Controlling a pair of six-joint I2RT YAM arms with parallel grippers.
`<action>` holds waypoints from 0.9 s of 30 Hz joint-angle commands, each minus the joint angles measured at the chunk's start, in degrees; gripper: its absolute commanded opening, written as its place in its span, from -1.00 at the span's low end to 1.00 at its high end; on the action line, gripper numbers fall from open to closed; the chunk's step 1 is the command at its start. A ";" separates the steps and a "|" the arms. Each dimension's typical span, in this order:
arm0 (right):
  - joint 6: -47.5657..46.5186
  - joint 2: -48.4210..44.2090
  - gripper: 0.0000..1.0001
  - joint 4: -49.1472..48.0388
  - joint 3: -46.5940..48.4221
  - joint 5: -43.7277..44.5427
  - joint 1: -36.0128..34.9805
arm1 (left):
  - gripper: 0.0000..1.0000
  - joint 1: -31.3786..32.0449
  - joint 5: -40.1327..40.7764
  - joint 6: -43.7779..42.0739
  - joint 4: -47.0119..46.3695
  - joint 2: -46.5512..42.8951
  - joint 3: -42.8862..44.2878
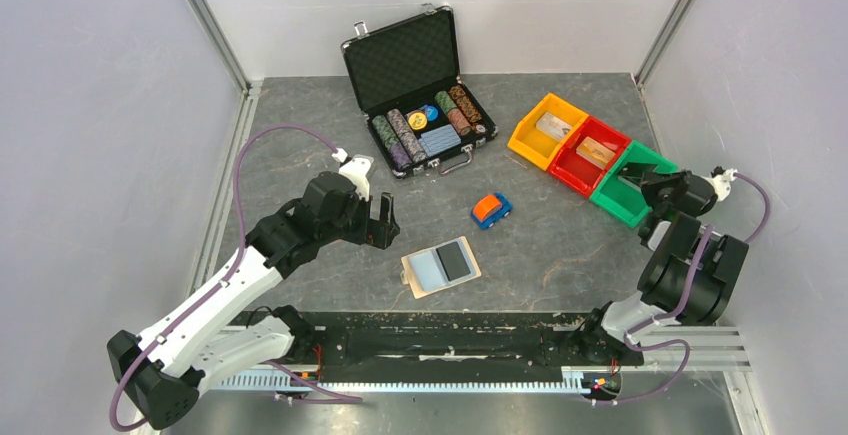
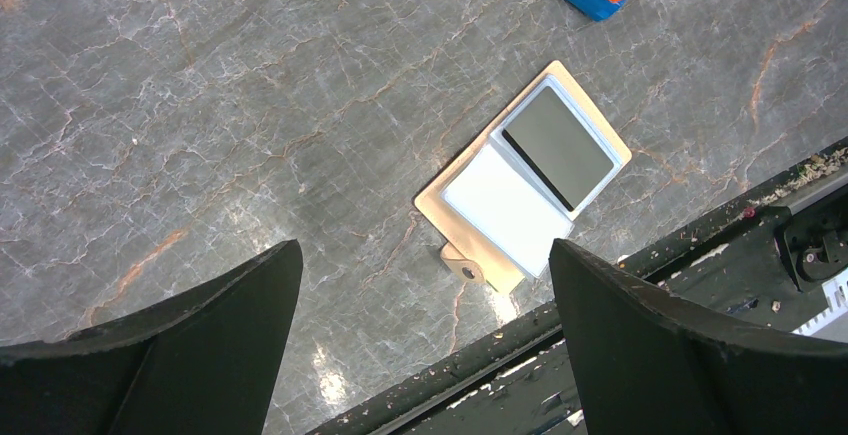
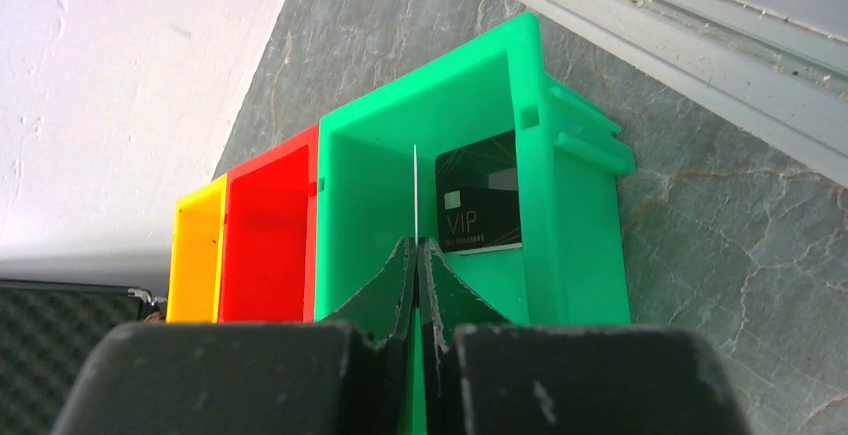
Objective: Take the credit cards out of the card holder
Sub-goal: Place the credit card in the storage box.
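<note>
Card holder [image 1: 430, 271] lies open and flat on the grey table [image 1: 560, 255], inner faces up, with its snap tab [image 2: 463, 267] sticking out of the left end. The holder's right half shows a dark card [image 2: 558, 147] in a pale blue frame. The left half [image 2: 505, 205] is plain pale blue, and I can't tell whether a card sits in it. Left gripper [image 2: 423, 255] hangs just left of the holder and a bit behind it, above the table. Its fingers are spread wide with nothing between them, and it isn't touching the holder. Orange and blue toy car [image 1: 491, 210] sits just behind the holder, slightly to the right, apart from it. Black chip case [image 1: 405, 60] stands open well behind the holder. A row of yellow bin [image 1: 530, 140], red bin [image 1: 572, 173] and green bin [image 1: 618, 203] lies well to the right of the holder and behind it, the green one farthest from the holder. Right gripper [image 3: 416, 243] is far right of the holder, over the green bin. Its fingers are pressed together on a thin card [image 3: 413, 190], seen edge-on and upright, sticking out past the tips. A black VIP card [image 3: 480, 205] leans inside the green bin just beside the thin card. The yellow and red bins each hold a tan piece, but details are too small to make out.
</note>
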State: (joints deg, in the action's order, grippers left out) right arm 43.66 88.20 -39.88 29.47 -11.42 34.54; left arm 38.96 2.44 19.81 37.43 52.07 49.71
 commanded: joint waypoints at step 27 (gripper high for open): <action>-3.91 4.13 -0.62 4.42 8.68 5.11 -1.80 | 1.00 -0.11 -0.44 -4.30 -0.87 -0.14 1.26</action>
State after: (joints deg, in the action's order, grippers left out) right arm 41.93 92.01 -38.15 34.50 -8.69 33.15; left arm 38.96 2.42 19.81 37.43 51.96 49.71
